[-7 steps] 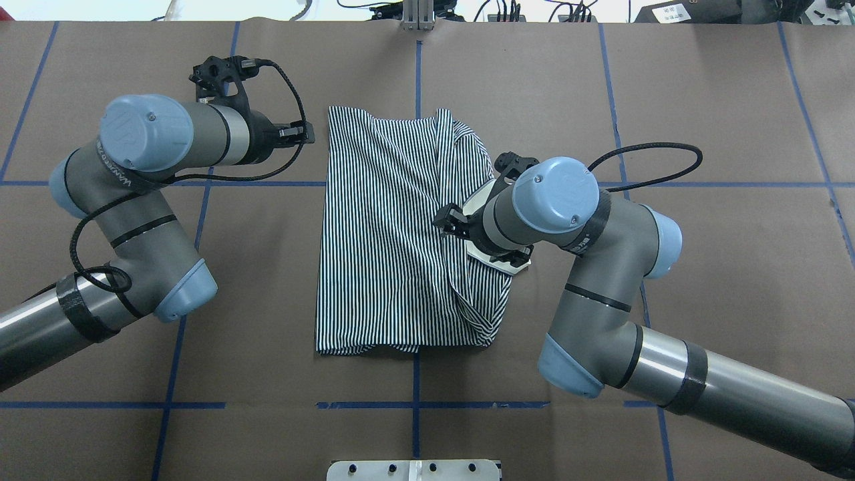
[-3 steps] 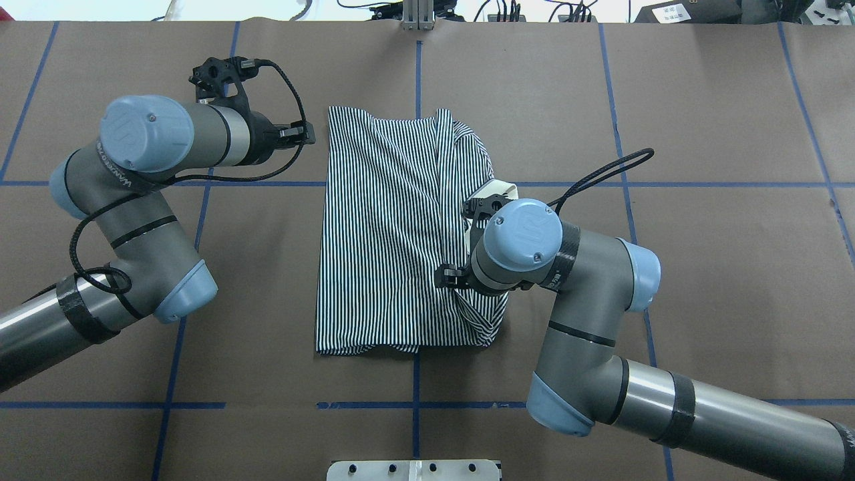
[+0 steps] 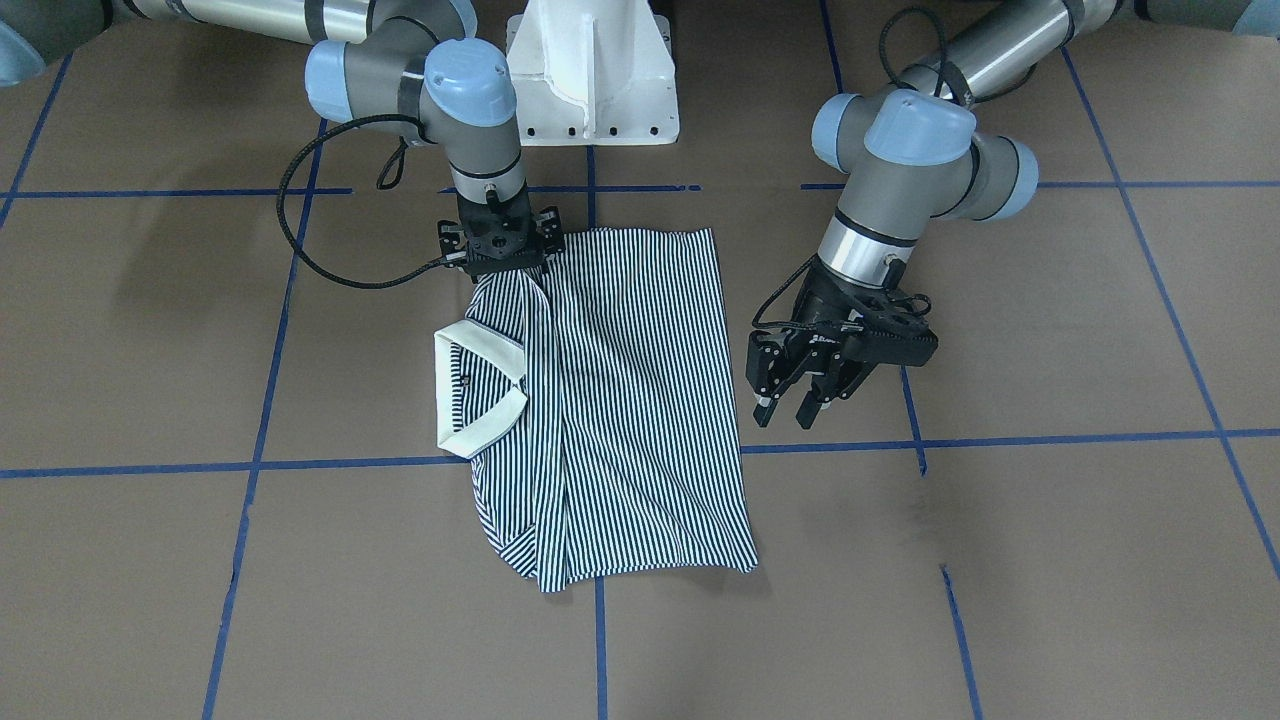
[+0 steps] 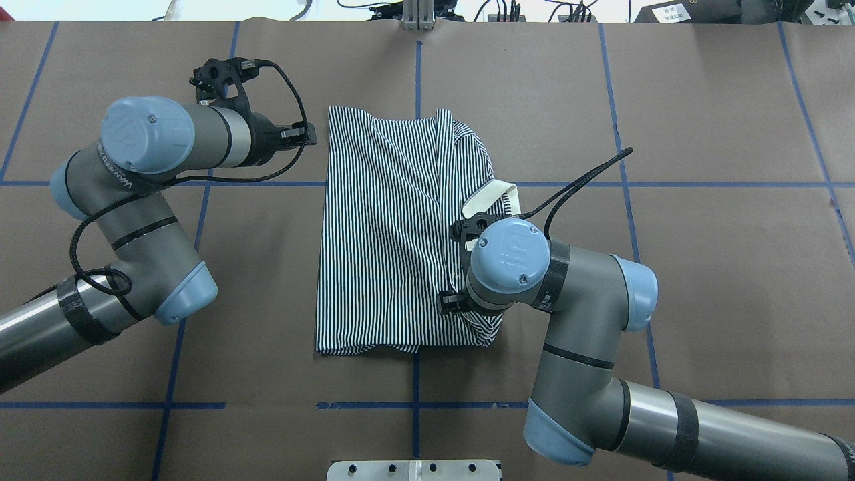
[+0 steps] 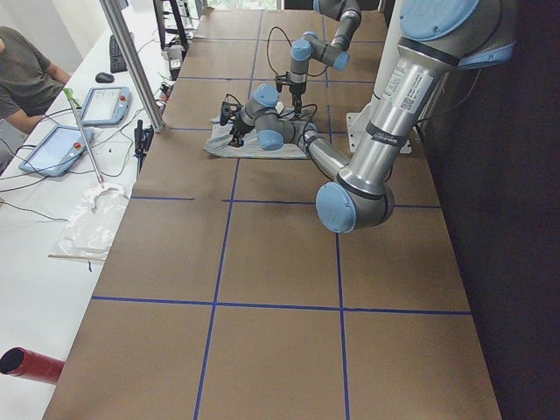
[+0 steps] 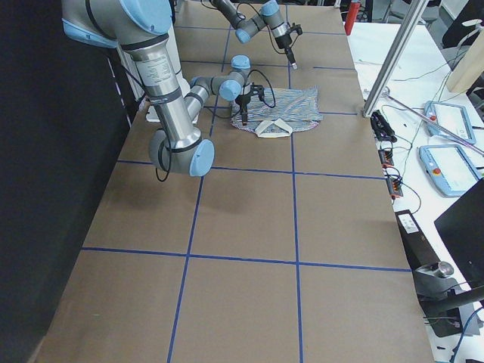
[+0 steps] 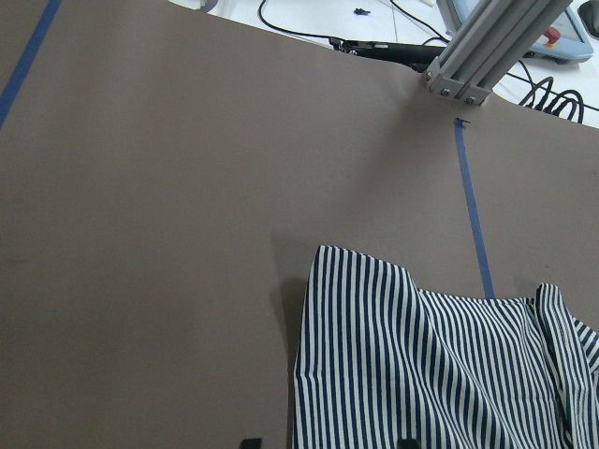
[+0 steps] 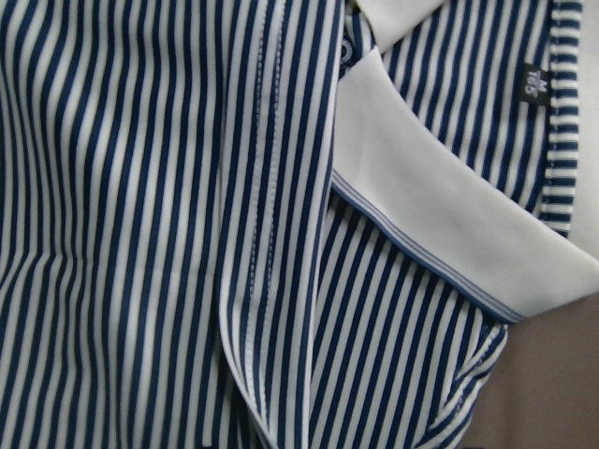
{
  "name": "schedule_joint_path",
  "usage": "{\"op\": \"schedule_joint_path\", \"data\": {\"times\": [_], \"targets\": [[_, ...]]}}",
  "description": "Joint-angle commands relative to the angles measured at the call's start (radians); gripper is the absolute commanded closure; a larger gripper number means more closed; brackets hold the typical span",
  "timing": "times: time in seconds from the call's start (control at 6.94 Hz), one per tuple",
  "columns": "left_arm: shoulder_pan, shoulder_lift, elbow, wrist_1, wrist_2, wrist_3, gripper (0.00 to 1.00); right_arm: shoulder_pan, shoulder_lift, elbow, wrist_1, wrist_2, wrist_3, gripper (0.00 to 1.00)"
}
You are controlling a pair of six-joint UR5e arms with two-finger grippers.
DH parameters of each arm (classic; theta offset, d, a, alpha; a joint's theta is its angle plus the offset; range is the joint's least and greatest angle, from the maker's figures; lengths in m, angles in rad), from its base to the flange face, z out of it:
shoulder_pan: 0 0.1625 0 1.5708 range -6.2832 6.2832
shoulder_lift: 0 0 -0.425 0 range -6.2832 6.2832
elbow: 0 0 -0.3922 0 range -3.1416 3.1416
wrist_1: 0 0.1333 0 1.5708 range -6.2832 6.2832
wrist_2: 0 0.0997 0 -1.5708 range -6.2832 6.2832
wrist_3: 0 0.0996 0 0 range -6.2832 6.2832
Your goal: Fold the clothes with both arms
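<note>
The striped polo shirt (image 3: 640,400) lies folded lengthwise on the brown table (image 4: 701,267), its white collar (image 3: 475,390) showing on its right edge (image 4: 491,197). My right gripper (image 3: 498,265) points straight down onto the shirt's corner nearest the robot (image 4: 449,304). Its wrist hides the fingers, and the right wrist view shows only close-up stripes (image 8: 140,234), collar (image 8: 421,215) and a small label (image 8: 533,86). My left gripper (image 3: 780,412) hangs open and empty just off the shirt's left edge, near its far corner (image 4: 306,133). The left wrist view shows that corner (image 7: 421,374).
Blue tape lines (image 4: 414,405) grid the brown table cover. The white pedestal base (image 3: 590,80) stands at the robot's side. An aluminium post (image 7: 487,47) rises at the far edge. A person (image 5: 26,79) sits at a side desk holding tablets and cables.
The right arm has swung toward the robot along the shirt's right side, down to its near corner, uncovering the white collar. The left arm and the shirt stayed put.
</note>
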Motion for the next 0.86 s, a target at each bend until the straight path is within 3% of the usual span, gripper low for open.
{"op": "schedule_joint_path", "data": {"times": [0.0,0.14,0.29,0.43,0.72], "targets": [[0.003,-0.001,-0.002,0.002,0.0,-0.042,0.43,-0.014,0.003,0.006,-0.009,-0.009,-0.008,0.6],[0.003,-0.001,-0.002,0.002,0.0,-0.044,0.43,-0.02,0.003,0.006,-0.009,-0.009,-0.008,0.67],[0.003,-0.001,-0.002,0.002,0.0,-0.044,0.43,-0.02,0.002,0.012,-0.009,-0.007,-0.008,0.88],[0.003,-0.001,-0.002,0.002,0.0,-0.05,0.43,-0.02,-0.011,0.031,-0.009,-0.006,-0.008,1.0],[0.004,-0.001,-0.001,0.003,0.0,-0.062,0.43,-0.02,-0.031,0.049,-0.009,-0.006,-0.009,1.0]]}}
